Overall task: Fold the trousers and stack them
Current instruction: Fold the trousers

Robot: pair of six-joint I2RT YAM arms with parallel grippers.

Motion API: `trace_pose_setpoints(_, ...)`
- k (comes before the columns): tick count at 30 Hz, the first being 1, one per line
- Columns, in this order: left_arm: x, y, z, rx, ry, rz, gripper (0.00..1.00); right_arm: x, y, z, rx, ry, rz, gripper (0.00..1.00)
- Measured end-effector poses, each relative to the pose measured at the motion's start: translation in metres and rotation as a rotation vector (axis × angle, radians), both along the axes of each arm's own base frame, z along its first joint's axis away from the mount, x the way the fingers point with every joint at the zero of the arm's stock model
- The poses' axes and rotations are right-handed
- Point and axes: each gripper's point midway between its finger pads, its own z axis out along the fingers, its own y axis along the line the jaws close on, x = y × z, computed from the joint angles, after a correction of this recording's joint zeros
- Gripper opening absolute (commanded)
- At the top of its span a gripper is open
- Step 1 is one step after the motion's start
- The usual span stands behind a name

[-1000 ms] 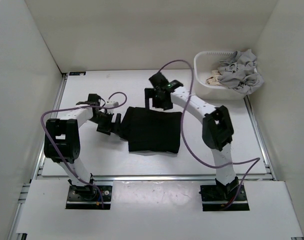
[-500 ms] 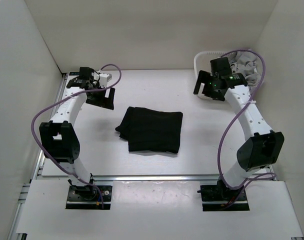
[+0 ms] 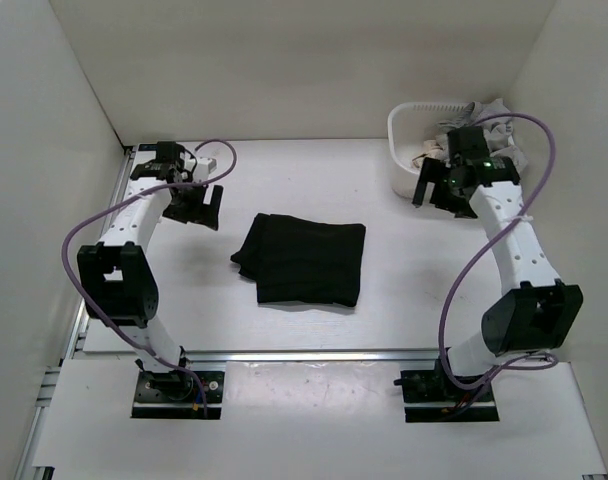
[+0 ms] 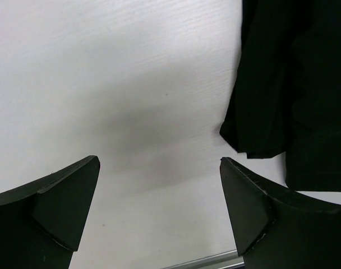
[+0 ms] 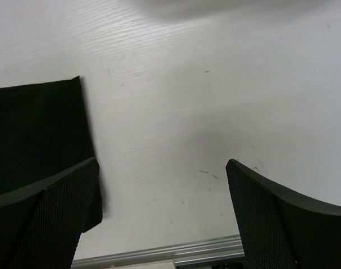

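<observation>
On the white tabletop [image 3: 314,175], roughly centre, the plain black soft-fabric trousers [image 3: 306,262] lie folded into a compact flat block, nothing touching them. Left edge looks a bit lumpy w/ a small flap sticking out; the right corner reads straight in the right wrist view. Left fingers [image 4: 58,207] are spread wide & empty, hovering over bare surface just beside the block's left side. Right fingers [image 5: 271,218] are also wide apart & empty, up near the white plastic basket [image 3: 399,160] at the far right corner, which holds crumpled light grey garments [image 3: 494,110].

My read: folding's prob done and both arms are off the cloth, so I'm btw fold & stack. Can't see any pile or marked stack spot, so not sure where it goes. Next move, as I judge it: tidy that left flap, or shift the block whole. That needs both sets of fingers pinching through all layers at opposite edges. Soft fabric, so a one-sided grab would likely let it sag open.
</observation>
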Motion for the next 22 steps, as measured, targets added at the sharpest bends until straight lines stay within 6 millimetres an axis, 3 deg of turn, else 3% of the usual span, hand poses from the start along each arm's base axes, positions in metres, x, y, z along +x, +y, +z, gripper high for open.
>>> trace_pose_setpoints(6,-0.012,0.013,-0.005,0.008,0.020,0.036,1.00,-0.010,-0.034,0.021,-0.012,-0.059,-0.061,0.99)
trace_pose_setpoints(22,-0.020,0.016,-0.002,0.015,0.013,0.043,1.00,-0.026,-0.034,0.006,-0.020,-0.017,-0.036,0.99)
